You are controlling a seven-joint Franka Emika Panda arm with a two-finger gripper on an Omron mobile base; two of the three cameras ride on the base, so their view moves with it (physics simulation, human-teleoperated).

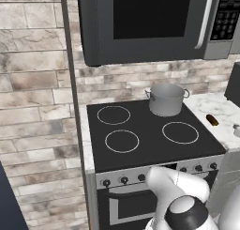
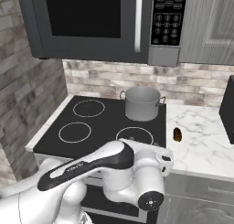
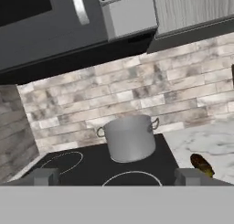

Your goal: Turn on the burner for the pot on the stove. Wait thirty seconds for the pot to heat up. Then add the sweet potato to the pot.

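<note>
The grey pot [image 1: 166, 99] [image 2: 141, 103] [image 3: 130, 138] stands lidless on the back right ring of the stove's black glass top [image 1: 150, 140] [image 2: 107, 122]. The brown sweet potato [image 1: 212, 119] [image 2: 177, 134] [image 3: 201, 164] lies on the marble counter just right of the stove. Small black knobs [image 1: 124, 180] line the steel front. My gripper [image 3: 116, 176] is open and holds nothing. It hangs in front of the stove, pointing at the pot from a distance. My arm [image 2: 114, 163] is folded low before the stove's front edge.
A dark microwave [image 1: 150, 22] [image 2: 91, 22] hangs over the stove. A black appliance [image 1: 233, 83] [image 2: 228, 109] stands at the right on the marble counter [image 2: 205, 145]. A brick wall [image 1: 33, 97] closes the left side.
</note>
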